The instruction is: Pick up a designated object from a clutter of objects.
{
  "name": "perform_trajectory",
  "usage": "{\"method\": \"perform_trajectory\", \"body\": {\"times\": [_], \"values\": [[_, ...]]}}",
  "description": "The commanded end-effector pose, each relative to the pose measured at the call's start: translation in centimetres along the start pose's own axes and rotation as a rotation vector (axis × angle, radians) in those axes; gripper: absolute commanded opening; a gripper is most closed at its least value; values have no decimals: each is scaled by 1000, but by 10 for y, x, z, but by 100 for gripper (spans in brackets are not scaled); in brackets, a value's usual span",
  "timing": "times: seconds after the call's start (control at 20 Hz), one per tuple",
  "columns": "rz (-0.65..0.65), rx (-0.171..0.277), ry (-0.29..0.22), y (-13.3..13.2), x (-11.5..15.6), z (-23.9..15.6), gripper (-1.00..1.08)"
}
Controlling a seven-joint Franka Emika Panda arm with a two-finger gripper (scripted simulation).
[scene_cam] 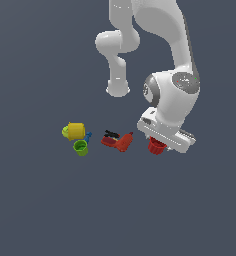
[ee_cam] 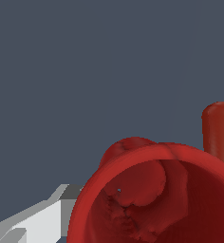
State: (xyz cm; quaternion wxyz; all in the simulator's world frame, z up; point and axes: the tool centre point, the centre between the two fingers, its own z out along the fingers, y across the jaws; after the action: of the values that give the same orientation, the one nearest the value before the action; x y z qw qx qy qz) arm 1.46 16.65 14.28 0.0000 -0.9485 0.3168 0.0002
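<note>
Small plain red cup (scene_cam: 155,146), tapered like a bucket with a rim lip, sits on the flat dark grey floor (scene_cam: 40,210) at the exterior view's right end of the clutter, directly under the white arm's hand. The gripper (scene_cam: 159,145) is low over it; most of the cup shows below the hand body, with a bit of a finger on each side, in the exterior view.

Wrist view: cup mouth (ee_cam: 161,199) fills the lower part of the picture, open end toward the camera, inside surface rough. One pale grey finger (ee_cam: 42,218) lies just beside the rim's outer wall. The other finger is not shown. Cannot tell jaw width, nor whether the cup is clamped.

Neighbours: red-orange drill-shaped toy with a black part (scene_cam: 117,140) is just to the exterior view's left of the cup, near but apart. Yellow cylinder (scene_cam: 75,131), green cup (scene_cam: 80,147) and blue piece (scene_cam: 88,135) lie well apart, further left.

Handling, judged:
- Hollow thin-walled toy, probably light and stiff.
- Smooth tapered wall may slip downward out of a side pinch; the lip should act as a stop.
- Best hold: fingers straddling the body just below the lip, or one finger inside and one outside the wall.
- Risk: nudging the drill toy on closing.
</note>
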Motion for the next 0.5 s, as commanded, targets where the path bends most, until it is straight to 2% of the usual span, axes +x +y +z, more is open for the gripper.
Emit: {"method": "perform_trajectory", "body": {"times": [0.0, 0.45], "values": [[0, 2, 1, -6, 2, -27, -100], [0, 1, 1, -29, 9, -118, -100]]}}
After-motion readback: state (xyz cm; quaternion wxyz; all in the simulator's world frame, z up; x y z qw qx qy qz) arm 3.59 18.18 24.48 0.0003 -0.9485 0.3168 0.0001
